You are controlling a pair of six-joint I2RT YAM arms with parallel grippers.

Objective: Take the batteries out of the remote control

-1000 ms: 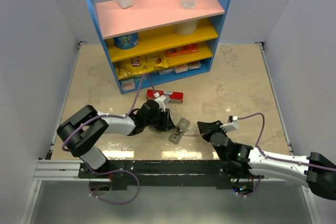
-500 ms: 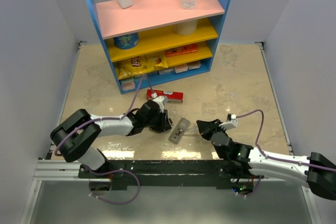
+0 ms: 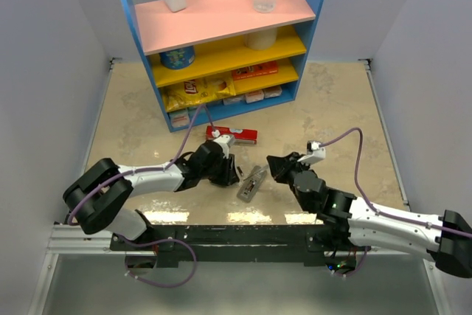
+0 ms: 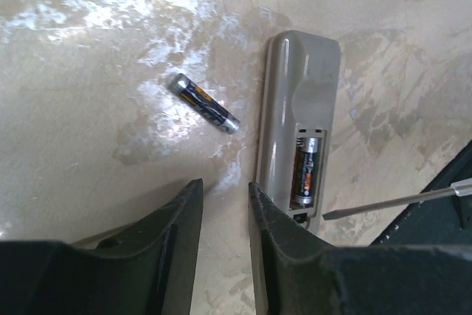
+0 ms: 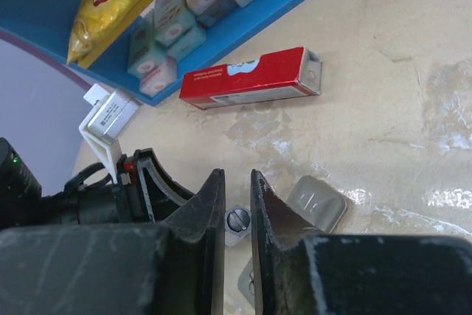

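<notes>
The remote control [image 3: 251,184] lies on the table between my two grippers. In the left wrist view it [image 4: 299,108] is grey with its back compartment open. One battery [image 4: 308,170] sits inside it and a second battery [image 4: 205,102] lies loose on the table to its left. My left gripper [image 3: 230,171] [image 4: 225,186] hovers just left of the remote, its jaws a small gap apart and empty. My right gripper [image 3: 274,166] [image 5: 237,176] is at the remote's right side, shut on a thin stick [image 4: 398,201] whose tip points at the compartment's end.
A flat red box [image 3: 232,135] [image 5: 251,79] lies just behind the remote. A blue shelf unit [image 3: 221,42] with snacks and bottles stands at the back. Walls close in on both sides.
My right gripper has moved forward and left, up to the remote. My left gripper has stayed by the remote while its arm stretched out lower.
</notes>
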